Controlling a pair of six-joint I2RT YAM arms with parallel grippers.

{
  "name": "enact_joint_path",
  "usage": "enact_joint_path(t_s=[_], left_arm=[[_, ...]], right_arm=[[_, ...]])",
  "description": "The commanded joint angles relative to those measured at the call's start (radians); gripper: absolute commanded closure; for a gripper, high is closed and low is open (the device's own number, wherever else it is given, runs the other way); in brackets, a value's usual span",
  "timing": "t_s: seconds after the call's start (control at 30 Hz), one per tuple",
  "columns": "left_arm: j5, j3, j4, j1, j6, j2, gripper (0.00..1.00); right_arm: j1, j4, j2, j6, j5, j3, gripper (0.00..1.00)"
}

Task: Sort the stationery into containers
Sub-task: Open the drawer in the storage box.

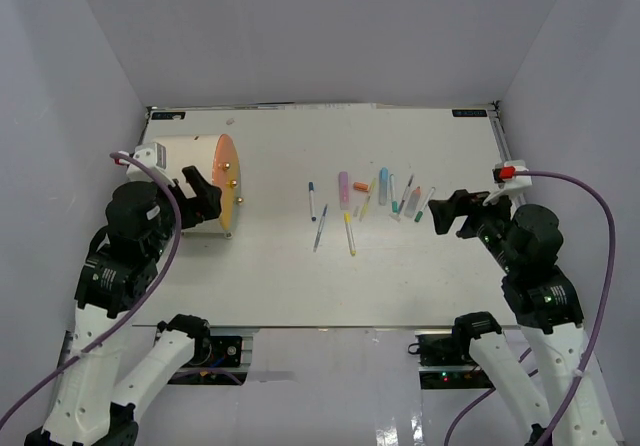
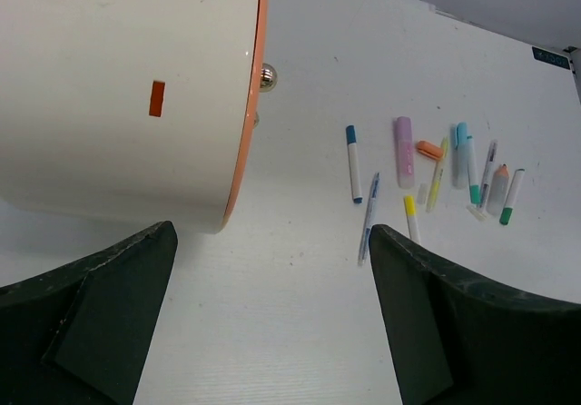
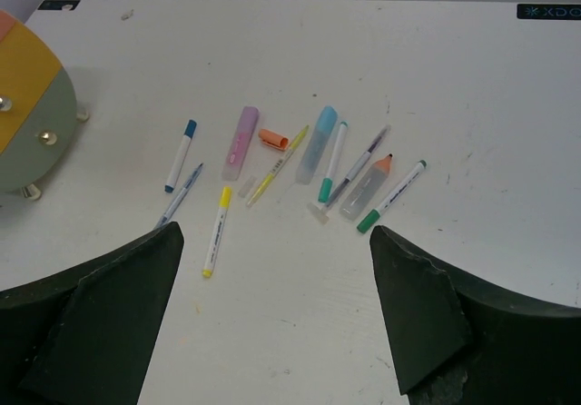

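Observation:
The cream drum (image 1: 185,181) lies on its side at the left, its orange round face (image 1: 228,184) turned to the right. The drawers sit flush in it; only brass knobs (image 2: 267,76) show. The stationery lies loose mid-table: a blue-capped pen (image 1: 311,199), a thin blue pen (image 1: 320,228), a yellow marker (image 3: 216,231), a pink highlighter (image 3: 241,142), an orange cap (image 3: 272,138), a light blue highlighter (image 3: 316,143) and green-capped pens (image 3: 390,196). My left gripper (image 1: 208,198) hovers open and empty by the drum's front. My right gripper (image 1: 440,216) hovers open and empty just right of the pens.
White walls enclose the white table (image 1: 280,266) on three sides. A clear marker with an orange tip (image 3: 368,187) and a small clear cap (image 3: 317,212) lie among the pens. The drum's face shows yellow and grey-green segments (image 3: 32,133) in the right wrist view.

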Motion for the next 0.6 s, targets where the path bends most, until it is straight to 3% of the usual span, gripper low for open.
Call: enact_joint_path(t_s=[0.0, 0.1, 0.3, 0.43, 0.57], left_arm=[[-0.023, 0.072, 0.048, -0.003, -0.011, 0.076, 0.02], [-0.02, 0.104, 0.088, -0.003, -0.015, 0.148, 0.02], [-0.053, 0.189, 0.149, -0.003, 0.034, 0.294, 0.02], [-0.061, 0.242, 0.175, -0.004, 0.074, 0.415, 0.02], [-0.064, 0.279, 0.21, 0.015, 0.097, 0.487, 0.02]], right_arm=[[0.006, 0.039, 0.07, 0.012, -0.059, 0.058, 0.1], [0.006, 0.033, 0.186, 0.007, -0.166, 0.072, 0.1], [0.006, 0.13, 0.308, 0.111, -0.203, 0.078, 0.1], [0.015, 0.364, 0.413, 0.187, -0.372, 0.057, 0.1], [0.152, 0.4, 0.561, 0.153, -0.303, 0.152, 0.1]])
